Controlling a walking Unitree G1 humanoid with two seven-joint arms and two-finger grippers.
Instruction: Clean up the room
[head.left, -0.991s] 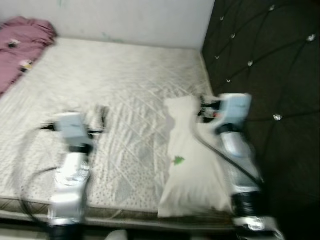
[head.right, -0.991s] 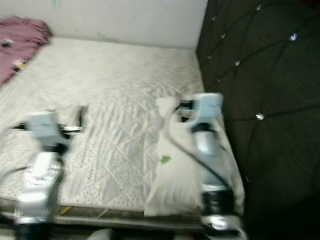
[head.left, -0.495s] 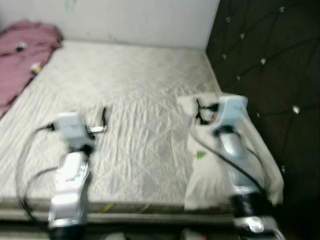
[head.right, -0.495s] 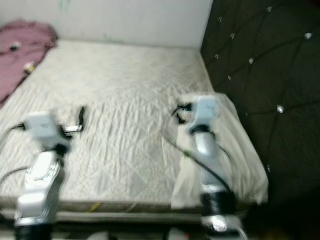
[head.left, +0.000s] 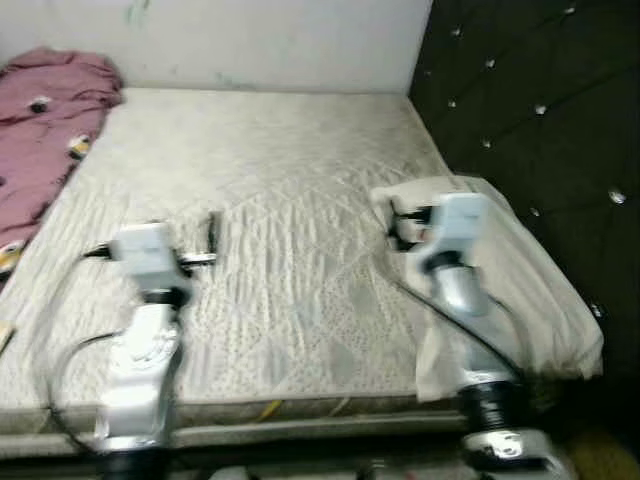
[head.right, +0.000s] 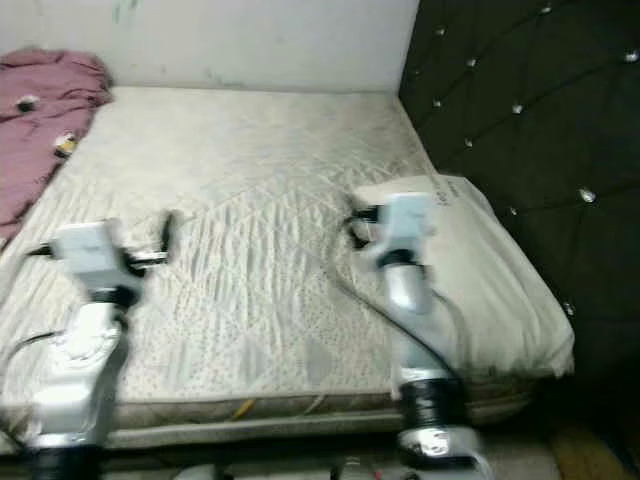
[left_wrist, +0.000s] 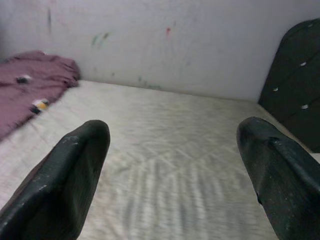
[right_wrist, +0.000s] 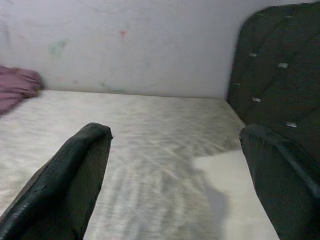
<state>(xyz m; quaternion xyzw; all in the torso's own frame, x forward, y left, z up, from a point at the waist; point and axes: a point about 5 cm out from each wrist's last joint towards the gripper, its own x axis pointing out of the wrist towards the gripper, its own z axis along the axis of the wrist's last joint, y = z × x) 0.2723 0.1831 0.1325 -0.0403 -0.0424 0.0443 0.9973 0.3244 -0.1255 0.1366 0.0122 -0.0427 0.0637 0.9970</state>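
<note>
A white pillow (head.left: 525, 275) lies on the right side of the white quilted mattress (head.left: 280, 170), against the dark tufted headboard (head.left: 540, 110). A crumpled pink blanket (head.left: 45, 130) covers the far left corner of the bed. My left gripper (left_wrist: 172, 129) hovers open over the near left part of the mattress, holding nothing. My right gripper (right_wrist: 174, 132) is open too, held just above the pillow's (right_wrist: 225, 175) inner edge with nothing between its fingers.
A white wall (head.left: 270, 40) runs behind the bed. The mattress's front edge (head.left: 300, 410) is right below my arms. Small light patches are printed on the pink blanket (left_wrist: 30, 85).
The whole view has shifted, so the camera has moved. The pillow lies against the headboard as before, but now shows more to the right of my right arm. Both grippers stay open.
</note>
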